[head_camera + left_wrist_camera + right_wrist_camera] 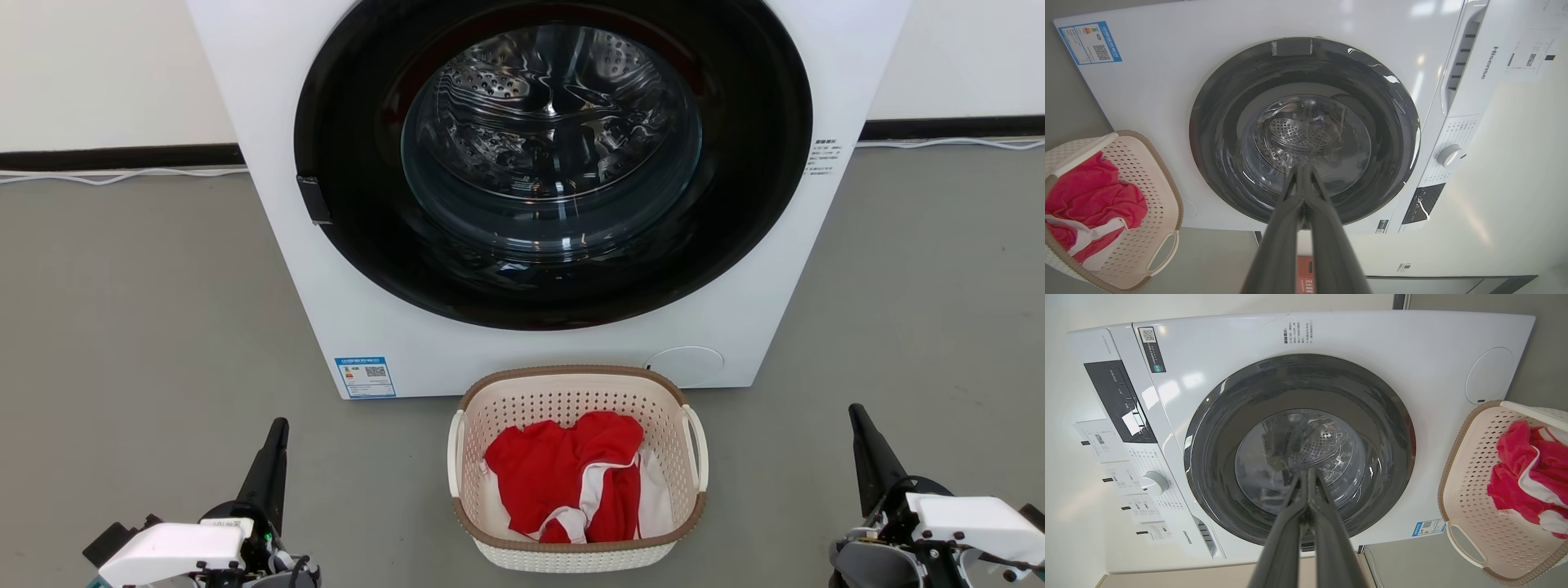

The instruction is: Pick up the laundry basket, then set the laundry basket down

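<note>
Head view: laundry basket [571,398], on floor [147,310], untouched, midway between left gripper [279,429] and right gripper [857,416] (both pinched together, empty); lift and set-down outstanding

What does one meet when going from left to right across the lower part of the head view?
left gripper → laundry basket → right gripper

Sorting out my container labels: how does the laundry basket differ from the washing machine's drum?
The laundry basket is cream plastic with a brown rim; the drum is shiny metal. The basket stands open-topped on the floor; the drum sits behind a closed glass door. The basket holds red and white cloth; the drum looks empty. Both have perforated walls.
</note>
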Available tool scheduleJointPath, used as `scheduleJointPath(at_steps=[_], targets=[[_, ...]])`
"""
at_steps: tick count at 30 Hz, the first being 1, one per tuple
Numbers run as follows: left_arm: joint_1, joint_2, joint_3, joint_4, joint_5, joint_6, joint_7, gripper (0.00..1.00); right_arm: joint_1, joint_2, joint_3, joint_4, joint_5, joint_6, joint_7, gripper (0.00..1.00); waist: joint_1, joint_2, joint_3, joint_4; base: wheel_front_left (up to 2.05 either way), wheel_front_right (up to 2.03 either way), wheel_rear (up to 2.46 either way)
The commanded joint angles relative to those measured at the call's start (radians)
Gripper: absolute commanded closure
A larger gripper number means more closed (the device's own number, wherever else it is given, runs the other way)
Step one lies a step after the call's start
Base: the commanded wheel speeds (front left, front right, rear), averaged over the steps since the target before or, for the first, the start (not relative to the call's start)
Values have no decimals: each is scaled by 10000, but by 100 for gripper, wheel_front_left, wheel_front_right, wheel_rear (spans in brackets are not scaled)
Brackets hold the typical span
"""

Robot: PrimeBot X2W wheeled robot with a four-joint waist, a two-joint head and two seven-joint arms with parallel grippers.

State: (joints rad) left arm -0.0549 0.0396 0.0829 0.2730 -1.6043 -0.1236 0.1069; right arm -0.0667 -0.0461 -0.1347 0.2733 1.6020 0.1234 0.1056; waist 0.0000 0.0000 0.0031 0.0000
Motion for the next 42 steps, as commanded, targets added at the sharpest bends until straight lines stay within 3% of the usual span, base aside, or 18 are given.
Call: scheduleJointPath(at_steps=[1, 42], targets=[[-530, 106, 304, -281, -47, -71, 60, 100, -412, -41, 214, -286, 70, 73, 73, 100, 0, 0, 0, 0, 0, 0, 0], [-530, 106, 304, -281, -47, -71, 60, 100, -412, -41, 214, -286, 70, 73, 73, 100, 0, 0, 0, 0, 0, 0, 0]])
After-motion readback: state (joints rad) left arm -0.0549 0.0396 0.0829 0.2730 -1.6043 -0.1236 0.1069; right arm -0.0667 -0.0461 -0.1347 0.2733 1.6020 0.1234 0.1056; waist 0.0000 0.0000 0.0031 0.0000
